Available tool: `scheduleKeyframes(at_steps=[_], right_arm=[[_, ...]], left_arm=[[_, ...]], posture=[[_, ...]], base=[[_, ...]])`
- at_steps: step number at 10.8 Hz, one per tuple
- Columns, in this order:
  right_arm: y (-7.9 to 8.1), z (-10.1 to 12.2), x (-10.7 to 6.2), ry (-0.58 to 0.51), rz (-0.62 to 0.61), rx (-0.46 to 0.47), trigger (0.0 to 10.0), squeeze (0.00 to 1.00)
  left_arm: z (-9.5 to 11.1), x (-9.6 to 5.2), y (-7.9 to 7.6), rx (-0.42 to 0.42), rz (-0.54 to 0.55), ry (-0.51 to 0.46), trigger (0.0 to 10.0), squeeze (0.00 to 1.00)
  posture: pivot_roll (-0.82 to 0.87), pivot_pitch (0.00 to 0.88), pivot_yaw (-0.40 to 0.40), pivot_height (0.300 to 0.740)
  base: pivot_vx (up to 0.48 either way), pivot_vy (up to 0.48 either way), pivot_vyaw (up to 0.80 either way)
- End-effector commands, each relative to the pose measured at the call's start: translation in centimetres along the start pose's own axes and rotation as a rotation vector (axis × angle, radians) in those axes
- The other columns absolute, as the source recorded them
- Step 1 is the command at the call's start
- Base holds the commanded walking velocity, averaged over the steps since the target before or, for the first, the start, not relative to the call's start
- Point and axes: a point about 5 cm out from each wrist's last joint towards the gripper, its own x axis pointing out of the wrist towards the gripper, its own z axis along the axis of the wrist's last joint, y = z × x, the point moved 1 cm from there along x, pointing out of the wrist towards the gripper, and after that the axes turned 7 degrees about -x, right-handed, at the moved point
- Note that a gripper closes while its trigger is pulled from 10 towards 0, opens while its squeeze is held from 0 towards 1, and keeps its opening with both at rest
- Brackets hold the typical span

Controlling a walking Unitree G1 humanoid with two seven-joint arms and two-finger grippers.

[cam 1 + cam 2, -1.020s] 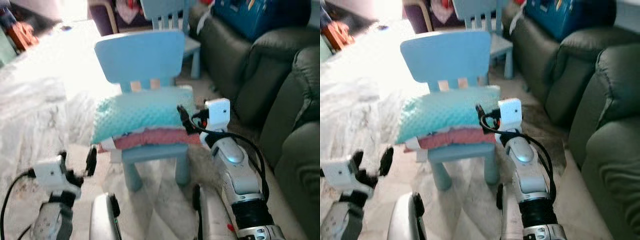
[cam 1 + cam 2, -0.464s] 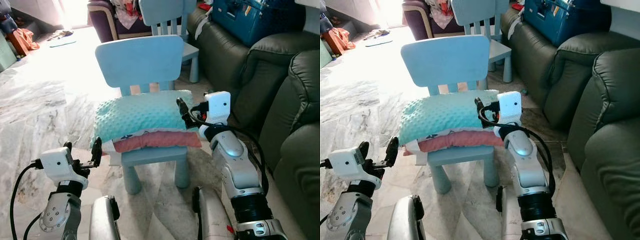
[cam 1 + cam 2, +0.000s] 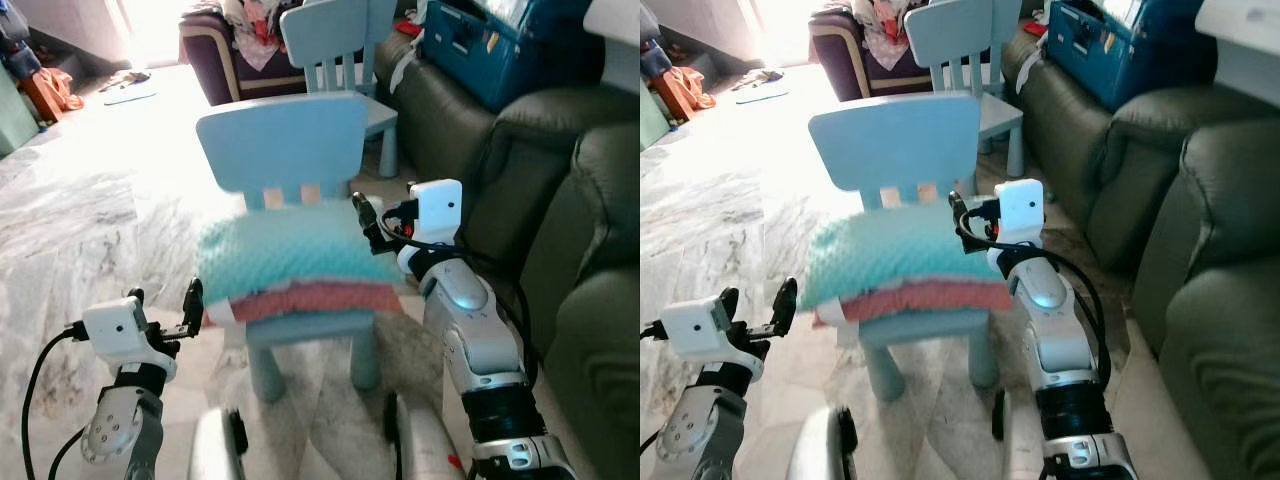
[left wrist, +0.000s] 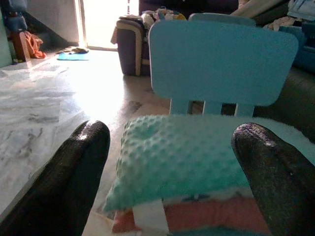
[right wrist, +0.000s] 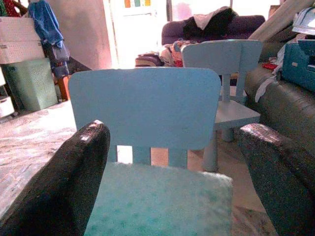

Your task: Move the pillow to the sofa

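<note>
At seven o'clock the left hand (image 3: 160, 312) hangs spread wide just short of the teal pillow (image 3: 290, 255), which lies on the blue chair (image 3: 283, 140) at centre. At two o'clock the right hand (image 3: 368, 222), fingers parted, hovers at its far corner. This looks like the reach-in; next both hands must close on the pillow's ends, then carry it to the sofa (image 3: 560, 200) at three o'clock.

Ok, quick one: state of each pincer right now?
Left pincer: open, holding nothing, short of the pillow's left end.
Right pincer: open, holding nothing, at the pillow's right end.
</note>
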Motion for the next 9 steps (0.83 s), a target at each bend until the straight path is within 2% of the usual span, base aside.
scheduleKeyframes(at_steps=[1,6,9], right_arm=[[0.30,1.12,0.40,-0.035,0.016,-0.004,10.0,0.00],[0.41,1.56,0.79,-0.049,0.023,-0.002,10.0,0.00],[0.49,1.76,1.00,-0.058,0.025,-0.002,10.0,0.00]], left_arm=[[0.29,0.29,0.21,0.017,0.004,-0.011,10.0,0.00],[0.14,0.81,-0.22,0.015,-0.009,-0.015,10.0,0.00],[0.15,1.16,-0.31,0.020,-0.017,-0.020,10.0,0.00]], posture=[[-0.16,0.000,0.063,0.612],[-0.17,0.000,0.064,0.703],[-0.17,0.000,0.064,0.740]], base=[[0.000,0.000,0.00],[0.000,0.000,0.00],[0.000,0.000,0.00]])
